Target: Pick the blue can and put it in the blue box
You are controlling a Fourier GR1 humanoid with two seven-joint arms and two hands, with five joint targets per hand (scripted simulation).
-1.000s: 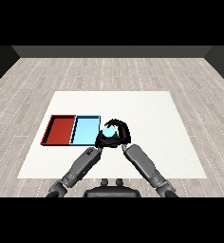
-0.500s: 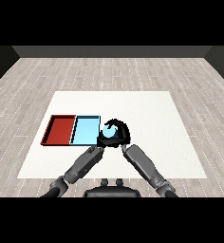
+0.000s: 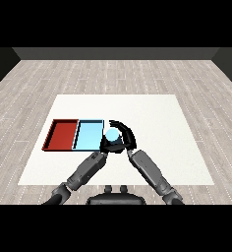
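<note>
Two grey forearms rise from the near edge of the white table [image 3: 152, 113] and meet just right of the light blue tray [image 3: 88, 136]. The right hand [image 3: 125, 138] arches over the blue can [image 3: 111, 135], its black fingers curled round the can's far and right sides so that the pale blue top shows between fingers and palm. The can sits at the blue tray's right edge, touching or overlapping the rim; whether it rests on the table or is lifted clear of it cannot be told from this angle. The left hand [image 3: 107, 146] comes in beneath the can on its near side, close against the right hand; its fingers merge with the dark shapes around it, and whether they are spread or closed cannot be told.

Just beyond and to the left of the hands, the light blue tray lies flat on the table with its inside bare. The red tray [image 3: 63, 135] lies touching it on the left, the two sharing a long side and forming one row parallel to the table's near edge.

Farther back, the white tabletop stretches away bare to its far edge. Behind it runs a grey plank floor [image 3: 118, 74], ending at a dark wall [image 3: 116, 53] across the back of the room.
</note>
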